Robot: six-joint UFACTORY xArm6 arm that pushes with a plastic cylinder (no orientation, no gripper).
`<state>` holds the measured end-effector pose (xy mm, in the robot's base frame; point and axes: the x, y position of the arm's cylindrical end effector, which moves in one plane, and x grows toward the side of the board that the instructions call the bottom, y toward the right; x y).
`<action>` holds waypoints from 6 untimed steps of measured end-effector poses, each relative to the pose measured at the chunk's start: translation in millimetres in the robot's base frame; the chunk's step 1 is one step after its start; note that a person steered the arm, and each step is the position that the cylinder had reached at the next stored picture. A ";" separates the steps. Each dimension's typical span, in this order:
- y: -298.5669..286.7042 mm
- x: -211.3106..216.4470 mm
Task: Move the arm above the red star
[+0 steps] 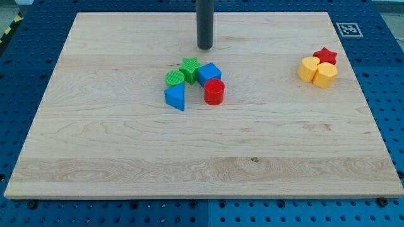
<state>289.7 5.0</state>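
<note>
Red star waits near the table's right edge; your rod has yet to reach it.

Your red star [326, 55] lies toward the top right corner of the table [95, 157], touching two yellow blocks [317, 71] just below it. My tip [205, 47] stands well apart from it, near the middle of the top edge, just above a cluster of a green star [189, 66], green round block [175, 78], blue cube [209, 73], blue wedge-like block [175, 96] and red cylinder [214, 92]. There is no gripper here to be spread or pinched, only the bare rod. You appear to be at the approach step: the next move calls for a sweep toward the right edge, kept along the top edge so nothing gets nudged.
</note>
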 end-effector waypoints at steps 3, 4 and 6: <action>7.1 -11.4; 51.3 -17.5; 193.3 -17.6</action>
